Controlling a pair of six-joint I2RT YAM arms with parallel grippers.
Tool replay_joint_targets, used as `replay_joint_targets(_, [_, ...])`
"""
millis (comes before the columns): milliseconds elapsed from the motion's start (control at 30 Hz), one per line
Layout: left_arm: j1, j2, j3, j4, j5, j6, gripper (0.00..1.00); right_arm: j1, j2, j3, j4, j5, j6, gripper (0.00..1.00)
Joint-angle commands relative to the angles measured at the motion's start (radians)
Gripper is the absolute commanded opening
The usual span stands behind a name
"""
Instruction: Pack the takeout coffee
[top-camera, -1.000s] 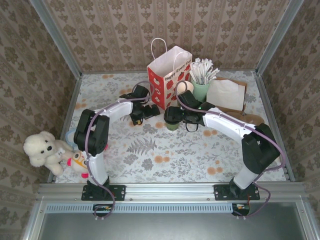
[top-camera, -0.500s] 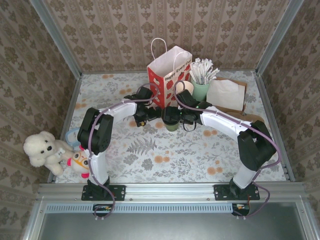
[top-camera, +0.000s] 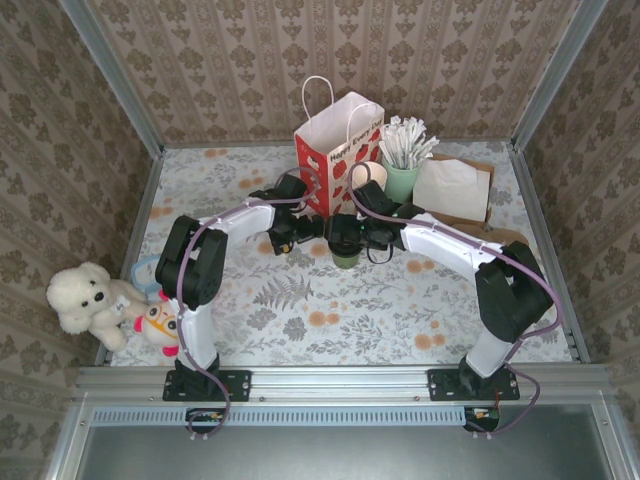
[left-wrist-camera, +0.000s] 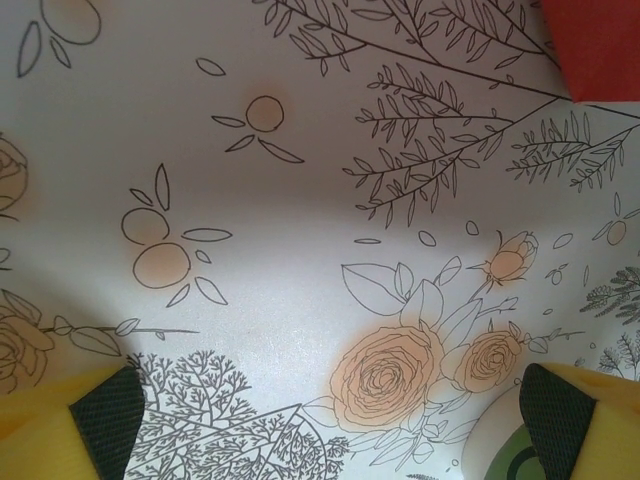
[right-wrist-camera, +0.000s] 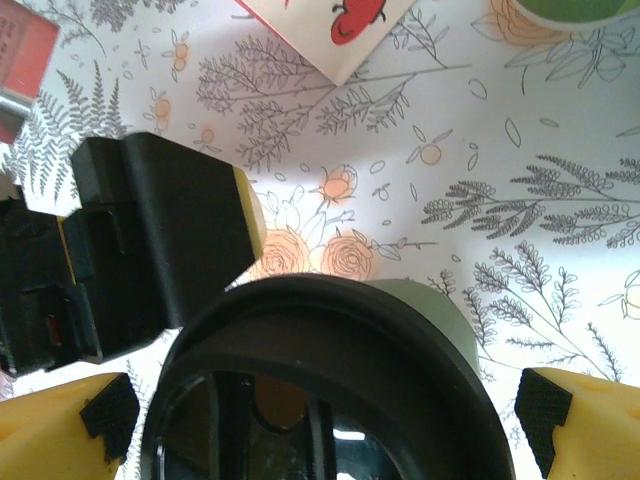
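R pincer (right-wrist-camera: 325, 420) is wide open w/ the coffee (right-wrist-camera: 330, 310) right btwn its fingers, lid close under the wrist, no contact that I can make out. L pincer (left-wrist-camera: 328, 415) is open too, just beside the cup on its left. Coffee stands upright on the table (top-camera: 300, 300), just in front of the bag (top-camera: 335, 150). Prob light but sloshy if full, paper wall soft & crushable, lid may pop, so I'd grip round the body below the lid, gentle squeeze, keep it upright.
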Motion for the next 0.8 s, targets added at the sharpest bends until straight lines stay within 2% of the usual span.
replay_joint_targets(0, [-0.006,0.01,0.052,-0.042,0.029,-0.01,1.0,0.006,-0.027,-0.022,-0.01,-0.031,0.009,1.0])
replay_joint_targets(333, [-0.033,0.006,0.042,-0.085,0.032,-0.013,1.0,0.009,-0.012,-0.006,-0.105,0.0,-0.028,1.0])
replay_joint_targets(467, [-0.032,-0.006,0.021,-0.084,0.023,-0.013,1.0,0.007,-0.005,-0.003,-0.1,-0.04,-0.013,0.87])
replay_joint_targets(767, [-0.031,-0.047,-0.004,-0.083,0.013,-0.017,1.0,0.003,-0.055,-0.048,-0.083,-0.035,0.008,0.78])
